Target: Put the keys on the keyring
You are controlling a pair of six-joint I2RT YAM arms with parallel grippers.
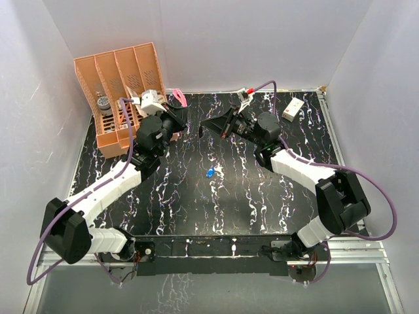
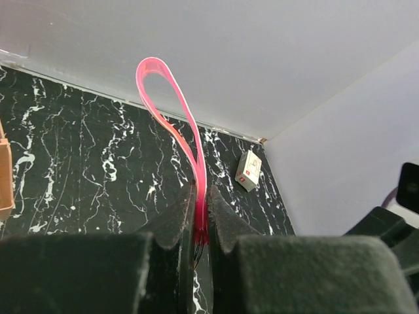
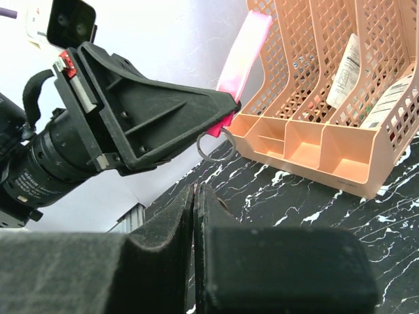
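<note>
The blue key (image 1: 209, 172) lies on the table (image 1: 196, 209) about midway out, between the two arms and well apart from both grippers.

Farther out, the right gripper (image 3: 196, 196) has its jaws pressed together on a small dark thing, most likely the dark key. It points at the left gripper (image 2: 200, 199) and hangs near it above the table.

The left gripper is clamped tight on the lower end of the keyring (image 2: 171, 111), a pink strap whose loop stands up above the fingers. In the right wrist view, a small metal ring (image 3: 216, 147) hangs from the clamped end of the strap. It sits just under the left fingertips and above the right ones, without touching the right ones.

Beyond them, an orange rack (image 3: 308, 147) with papers in its slots stands at the far left of the table. A white box (image 2: 248, 171) lies at the far right.
</note>
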